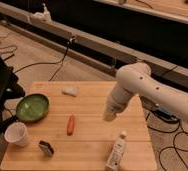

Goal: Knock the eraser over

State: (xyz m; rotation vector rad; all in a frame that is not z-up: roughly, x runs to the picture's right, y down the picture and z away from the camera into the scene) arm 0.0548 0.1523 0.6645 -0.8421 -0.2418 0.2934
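Nothing of the knocking looks done yet: the eraser (46, 147) sits near the front left corner of the wooden table (92, 102), just beside the white paper cup (17, 134), apparently upright and untouched. The gripper (108, 116) hangs over the table's right half (whether it is open or closed I cannot tell), well apart from the eraser, with the orange carrot-shaped piece (70, 125) between them. The whole approach and push remain.

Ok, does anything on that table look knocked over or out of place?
The white bottle lies on its side at the front of the table. The gripper hovers over the middle, away from the eraser.
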